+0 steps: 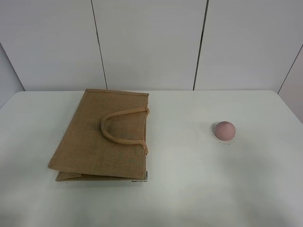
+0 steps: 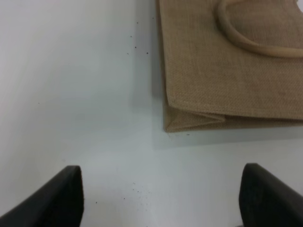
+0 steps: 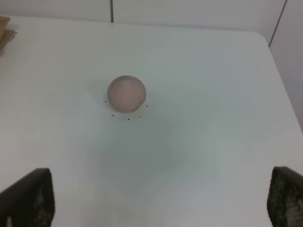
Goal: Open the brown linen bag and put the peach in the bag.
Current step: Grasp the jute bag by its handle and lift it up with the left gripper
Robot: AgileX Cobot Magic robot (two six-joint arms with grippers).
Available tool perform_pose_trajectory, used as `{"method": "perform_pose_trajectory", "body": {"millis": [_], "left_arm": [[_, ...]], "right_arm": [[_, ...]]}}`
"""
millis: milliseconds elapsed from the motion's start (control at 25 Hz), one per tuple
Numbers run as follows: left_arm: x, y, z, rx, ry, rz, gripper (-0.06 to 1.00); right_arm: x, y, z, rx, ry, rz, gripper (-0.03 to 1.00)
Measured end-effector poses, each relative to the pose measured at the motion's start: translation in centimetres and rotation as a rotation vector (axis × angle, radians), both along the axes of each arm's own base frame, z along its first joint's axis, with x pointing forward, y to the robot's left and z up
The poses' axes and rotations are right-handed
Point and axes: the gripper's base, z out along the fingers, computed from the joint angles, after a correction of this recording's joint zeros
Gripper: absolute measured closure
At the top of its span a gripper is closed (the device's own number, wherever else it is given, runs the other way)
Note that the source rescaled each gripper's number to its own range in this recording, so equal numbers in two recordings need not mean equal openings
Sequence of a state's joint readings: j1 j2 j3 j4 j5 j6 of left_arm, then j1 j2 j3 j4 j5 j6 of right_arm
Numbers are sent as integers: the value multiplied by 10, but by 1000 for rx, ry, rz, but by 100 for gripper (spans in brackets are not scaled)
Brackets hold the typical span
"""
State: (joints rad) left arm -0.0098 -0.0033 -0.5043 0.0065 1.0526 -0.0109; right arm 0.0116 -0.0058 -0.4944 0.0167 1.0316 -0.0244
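The brown linen bag (image 1: 104,137) lies flat and closed on the left half of the white table, its light-tan loop handle (image 1: 120,127) resting on top. Its corner also shows in the left wrist view (image 2: 227,66). The peach (image 1: 224,130), small, round and dusky pink, sits alone on the right half; it also shows in the right wrist view (image 3: 126,93). Neither gripper shows in the high view. My left gripper (image 2: 161,198) is open and empty, short of the bag's folded corner. My right gripper (image 3: 161,203) is open and empty, well short of the peach.
The white table (image 1: 180,189) runs to a pale panelled wall (image 1: 151,42) at the back. Its right edge (image 3: 284,85) shows beyond the peach. Small dark specks (image 2: 135,189) lie on the surface near the bag.
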Motion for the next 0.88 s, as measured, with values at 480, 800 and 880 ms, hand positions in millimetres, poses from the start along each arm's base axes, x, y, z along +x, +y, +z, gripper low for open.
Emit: {"method": "perform_pose_trajectory", "body": {"millis": [480, 800, 880], "left_arm": [[12, 0, 13, 1, 64, 1, -2], [108, -1, 56, -7, 384, 13, -2], [143, -1, 58, -7, 453, 15, -2]], "right_arm": [[0, 0, 0, 1, 0, 0, -3], [0, 0, 0, 1, 0, 0, -3], [0, 0, 0, 1, 0, 0, -3]]}}
